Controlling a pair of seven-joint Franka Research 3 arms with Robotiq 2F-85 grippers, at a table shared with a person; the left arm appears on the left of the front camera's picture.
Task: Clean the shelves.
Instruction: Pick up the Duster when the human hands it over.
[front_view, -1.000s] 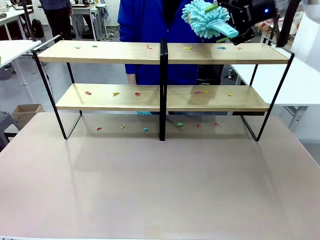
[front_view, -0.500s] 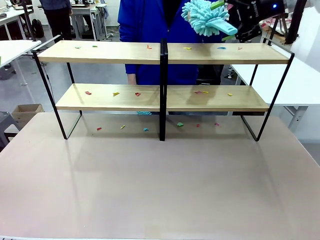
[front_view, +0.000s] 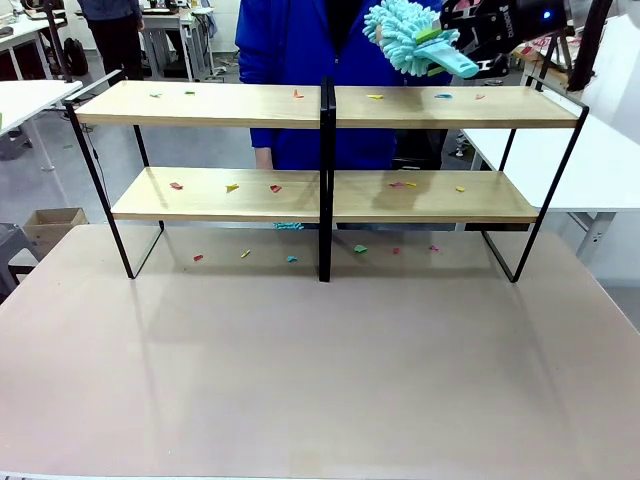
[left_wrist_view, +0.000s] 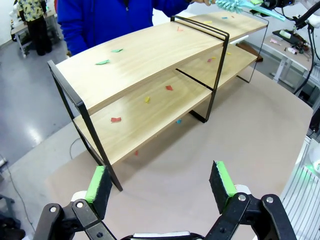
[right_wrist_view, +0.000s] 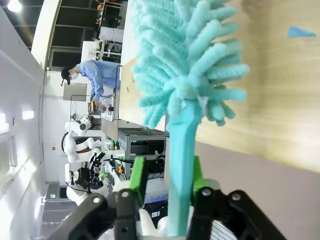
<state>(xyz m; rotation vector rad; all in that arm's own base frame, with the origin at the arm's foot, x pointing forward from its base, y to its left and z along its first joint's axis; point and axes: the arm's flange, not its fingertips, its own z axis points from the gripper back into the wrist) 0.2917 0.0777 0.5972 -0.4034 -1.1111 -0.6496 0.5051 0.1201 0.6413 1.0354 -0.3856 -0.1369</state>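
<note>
The shelves (front_view: 330, 105) stand across the far half of the table, two light-wood boards on a black frame with a central post. Small coloured scraps (front_view: 375, 97) lie on both boards and on the table under them. My right gripper (front_view: 440, 45) hangs above the top board's right half, shut on the handle of a teal fluffy duster (front_view: 400, 32). The right wrist view has the duster (right_wrist_view: 185, 60) held over the top board (right_wrist_view: 285, 90), near a blue scrap (right_wrist_view: 301, 31). My left gripper (left_wrist_view: 160, 182) is open, back from the shelves (left_wrist_view: 140, 55) over the table.
A person in a blue top (front_view: 290, 40) stands close behind the shelves. A white table (front_view: 610, 165) is at the right and a cardboard box (front_view: 55, 222) on the floor at the left. The brown tabletop (front_view: 320, 370) lies in front.
My right gripper has closed on the duster's handle, head still above the top board's right half. The shelves and scraps have not moved.
</note>
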